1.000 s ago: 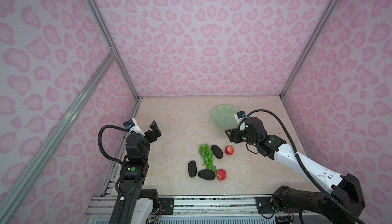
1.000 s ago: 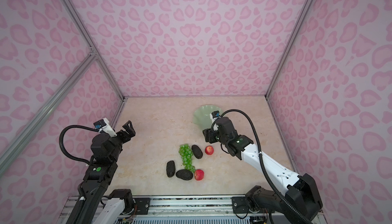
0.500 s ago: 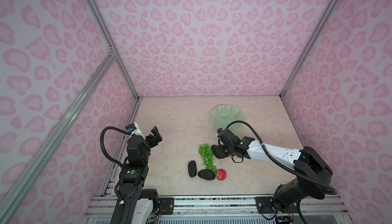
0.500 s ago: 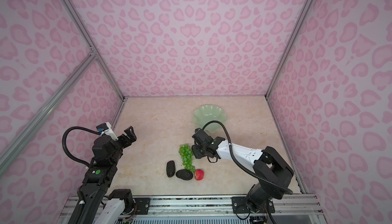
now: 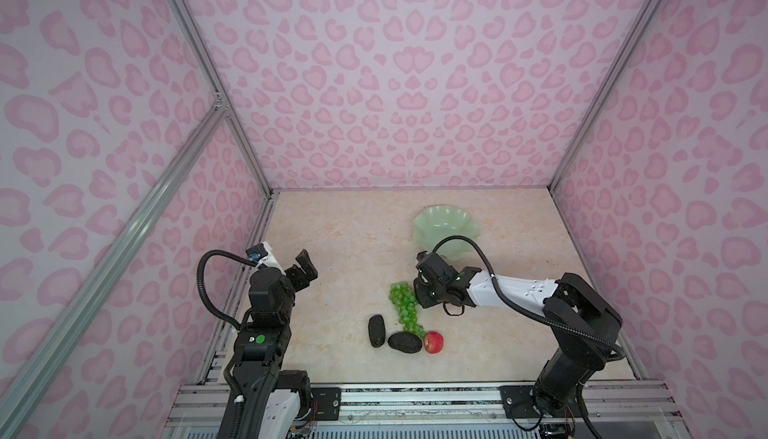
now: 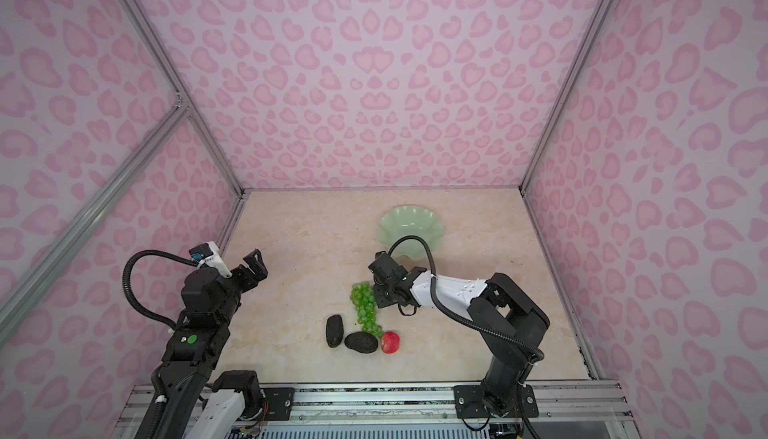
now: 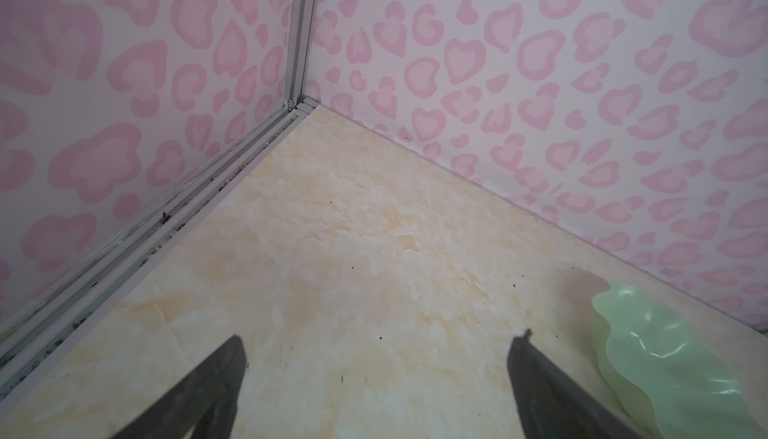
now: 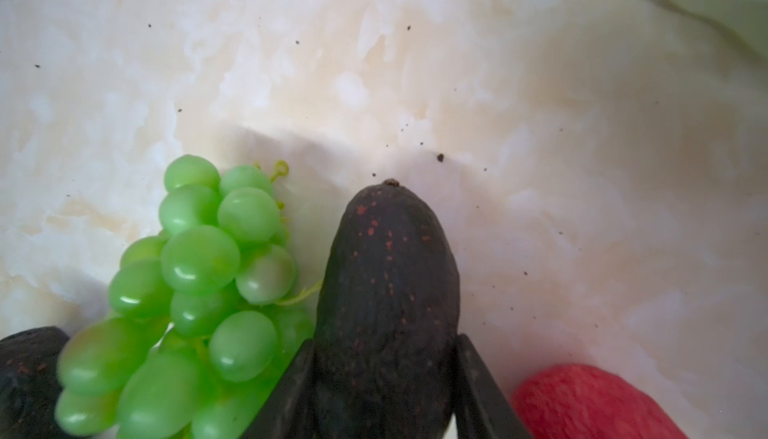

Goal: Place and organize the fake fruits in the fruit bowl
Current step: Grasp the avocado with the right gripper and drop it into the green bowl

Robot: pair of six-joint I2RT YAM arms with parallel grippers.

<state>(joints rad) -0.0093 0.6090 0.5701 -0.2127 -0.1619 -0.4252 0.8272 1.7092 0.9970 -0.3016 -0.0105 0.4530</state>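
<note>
My right gripper (image 8: 385,341) is shut on a black-brown avocado (image 8: 386,270) lying on the table, one finger on each flank. The green grapes (image 8: 199,283) touch it on one side and a red apple (image 8: 582,403) lies close on the other. In both top views the right gripper (image 5: 420,296) (image 6: 380,297) hides that avocado beside the grapes (image 5: 403,308) (image 6: 365,306). Two more avocados (image 5: 376,330) (image 5: 404,342) and a second apple (image 5: 433,342) lie nearer the front. The mint fruit bowl (image 5: 446,225) (image 6: 409,225) (image 7: 648,358) holds nothing. My left gripper (image 5: 303,270) (image 7: 380,341) hangs open and empty.
Pink patterned walls close in the marble table on three sides, with a metal rail (image 5: 257,233) along the left edge. The right arm's black cable (image 5: 461,241) loops in front of the bowl's near rim. A metal frame (image 5: 415,399) runs along the front.
My right arm dropped from beside the bowl to the fruit pile, and its jaws closed onto the avocado next to the grapes. The left arm shifted only slightly.
</note>
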